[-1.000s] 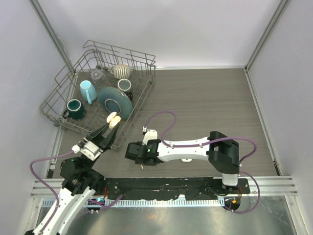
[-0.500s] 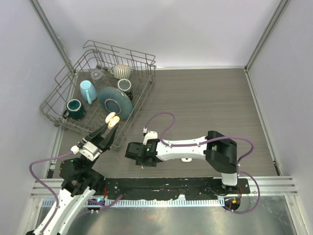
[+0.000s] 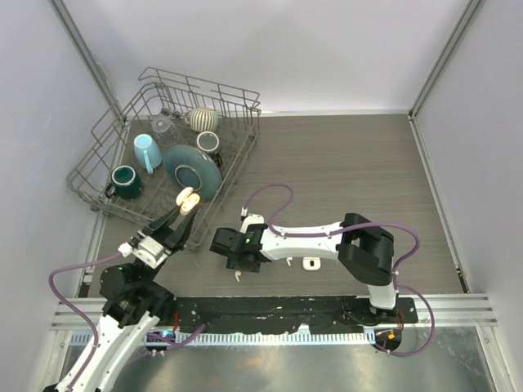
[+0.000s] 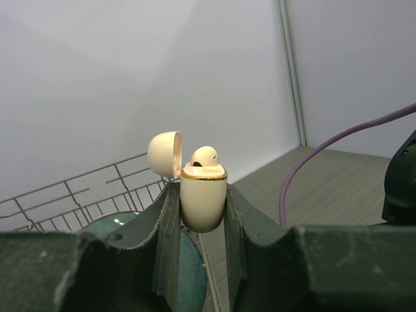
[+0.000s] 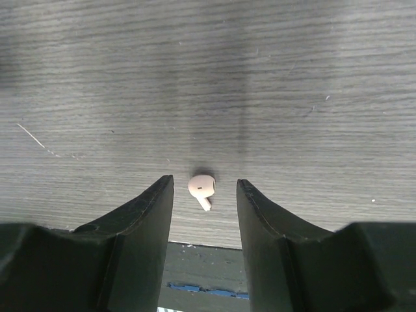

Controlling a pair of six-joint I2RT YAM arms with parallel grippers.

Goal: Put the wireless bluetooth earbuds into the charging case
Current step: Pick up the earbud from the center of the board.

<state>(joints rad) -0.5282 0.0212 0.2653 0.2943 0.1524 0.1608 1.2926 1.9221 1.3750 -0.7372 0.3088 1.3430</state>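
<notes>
My left gripper (image 4: pixel 203 195) is shut on the cream charging case (image 4: pixel 203 201) and holds it upright. The case's lid (image 4: pixel 164 153) is flipped open, and one white earbud (image 4: pixel 205 156) sits in its top. From above, the case (image 3: pixel 189 200) hangs over the front part of the dish rack. A second earbud (image 5: pixel 202 186) lies on the wood table near the front edge, stem toward me. My right gripper (image 5: pixel 205 182) is open straight above it, one finger on each side, not touching. In the top view this gripper (image 3: pixel 237 263) points down beside the earbud (image 3: pixel 238 276).
A wire dish rack (image 3: pixel 106 139) at the back left holds teal mugs, a plate and a striped bowl. A small white object (image 3: pixel 310 263) lies on the table by my right forearm. The black base rail (image 3: pixel 270 312) runs just in front of the table's near edge.
My right gripper has moved down slightly and its jaws have narrowed around the earbud on the table. The left gripper and the case have not moved.
</notes>
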